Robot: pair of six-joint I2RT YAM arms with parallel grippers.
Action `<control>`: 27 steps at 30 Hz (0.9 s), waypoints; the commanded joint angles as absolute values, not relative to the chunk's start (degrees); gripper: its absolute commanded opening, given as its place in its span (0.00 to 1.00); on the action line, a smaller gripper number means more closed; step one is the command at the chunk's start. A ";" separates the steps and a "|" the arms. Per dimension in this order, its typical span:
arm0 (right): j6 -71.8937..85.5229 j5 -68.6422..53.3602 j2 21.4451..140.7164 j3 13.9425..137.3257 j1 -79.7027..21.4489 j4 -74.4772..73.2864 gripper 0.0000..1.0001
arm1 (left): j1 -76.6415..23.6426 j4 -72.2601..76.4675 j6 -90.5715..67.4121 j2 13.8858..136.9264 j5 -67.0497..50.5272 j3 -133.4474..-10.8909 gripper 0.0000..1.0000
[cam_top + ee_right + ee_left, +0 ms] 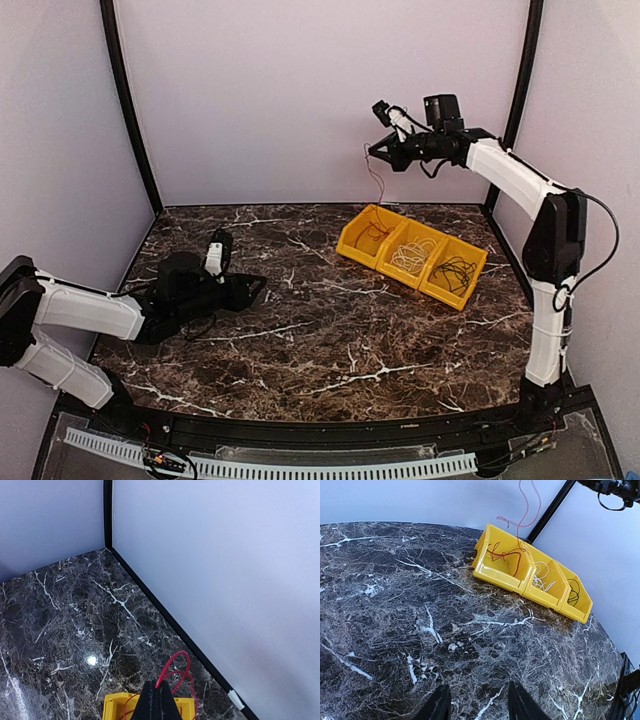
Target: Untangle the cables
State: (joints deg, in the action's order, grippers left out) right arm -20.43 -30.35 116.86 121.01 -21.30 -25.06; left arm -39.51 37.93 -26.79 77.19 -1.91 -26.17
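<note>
My right gripper [374, 150] is pinched tight on the red cable [378, 183], held high so its tail hangs free into the end compartment of the yellow bin [352, 240]. The white cable [410, 254] and black cable [456, 270] lie in their own compartments. My left gripper [250, 290] sits half-open and empty, low over the dark marbled counter [330, 340]. Pale walls [320, 90] stand all round.

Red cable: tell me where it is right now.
In the top view, back right: the red cable hangs from the shut right gripper down into the leftmost yellow bin.
</note>
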 commanded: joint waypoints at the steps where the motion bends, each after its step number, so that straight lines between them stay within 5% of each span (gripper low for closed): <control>1: -18.85 -32.59 121.78 119.02 -20.92 -25.76 0.00 | -39.88 38.66 -27.57 77.40 -2.45 -25.20 0.41; 18: -19.35 -30.75 128.39 113.64 -19.88 -29.69 0.00 | -40.60 40.20 -28.73 79.19 -2.55 -24.51 0.41; 27: -21.27 -31.85 113.37 97.74 -19.70 -29.34 0.00 | -40.78 41.80 -28.64 79.92 -2.38 -23.72 0.41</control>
